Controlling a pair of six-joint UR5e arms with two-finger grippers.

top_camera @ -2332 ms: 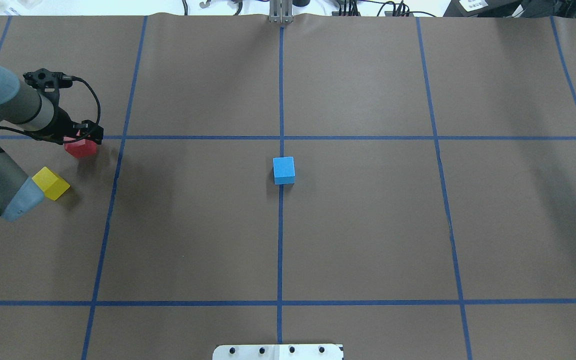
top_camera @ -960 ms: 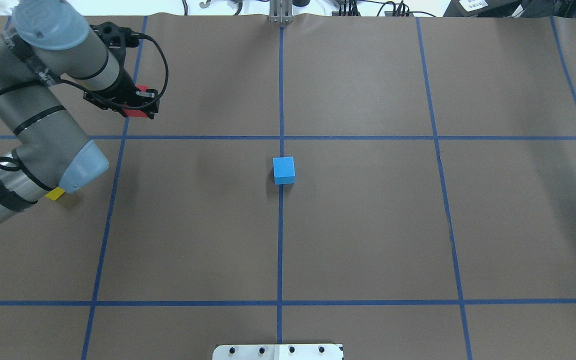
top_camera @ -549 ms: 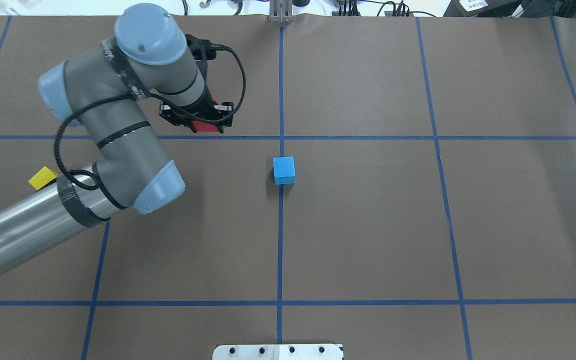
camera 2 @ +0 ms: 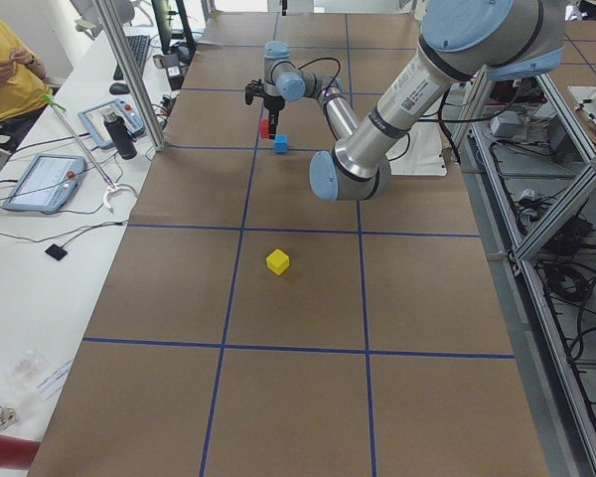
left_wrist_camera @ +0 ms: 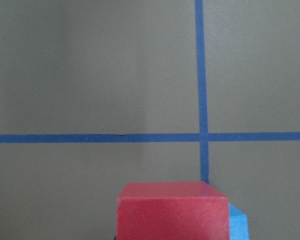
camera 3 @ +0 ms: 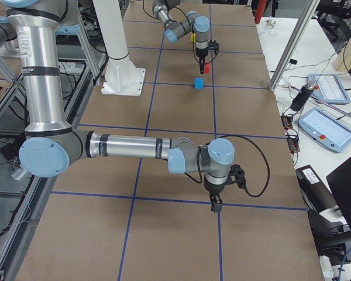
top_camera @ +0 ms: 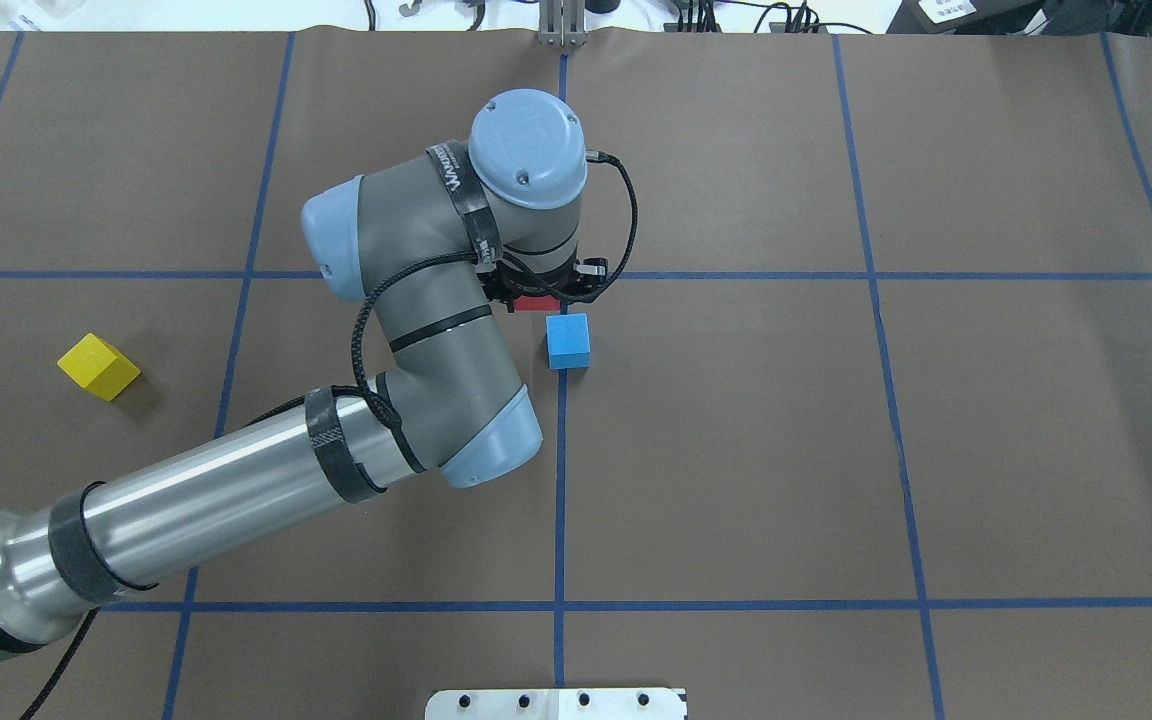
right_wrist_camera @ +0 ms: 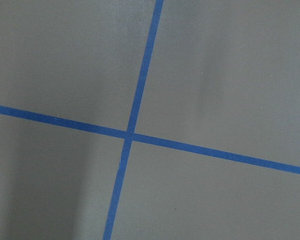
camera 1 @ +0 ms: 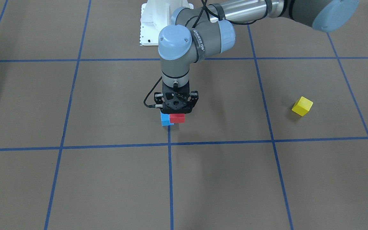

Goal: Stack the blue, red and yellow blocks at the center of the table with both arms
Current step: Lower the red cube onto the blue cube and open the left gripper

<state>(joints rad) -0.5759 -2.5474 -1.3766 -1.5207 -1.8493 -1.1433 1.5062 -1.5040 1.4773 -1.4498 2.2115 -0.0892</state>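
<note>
My left gripper (camera 1: 176, 112) is shut on the red block (camera 1: 177, 118) and holds it off the table (top_camera: 736, 450), close over the blue block (camera 1: 164, 121). From overhead the red block (top_camera: 536, 301) sits just beyond the blue block's (top_camera: 568, 340) far left corner. The left wrist view shows the red block (left_wrist_camera: 172, 212) with a blue corner (left_wrist_camera: 238, 225) peeking out beside it. The yellow block (top_camera: 98, 366) lies alone on the left. My right gripper (camera 3: 214, 205) hangs low over a tape crossing, seen only from the side, so I cannot tell its state.
The white pedestal base (top_camera: 556, 703) is bolted at the near table edge. A white bench with tablets (camera 2: 42, 181) and a seated person (camera 2: 10, 70) runs along the far side. Blue tape lines (right_wrist_camera: 135, 115) cross under the right wrist.
My left arm has swung right from the table's left part, carrying the red block up to the blue block at the centre. The yellow and blue blocks have not moved.
</note>
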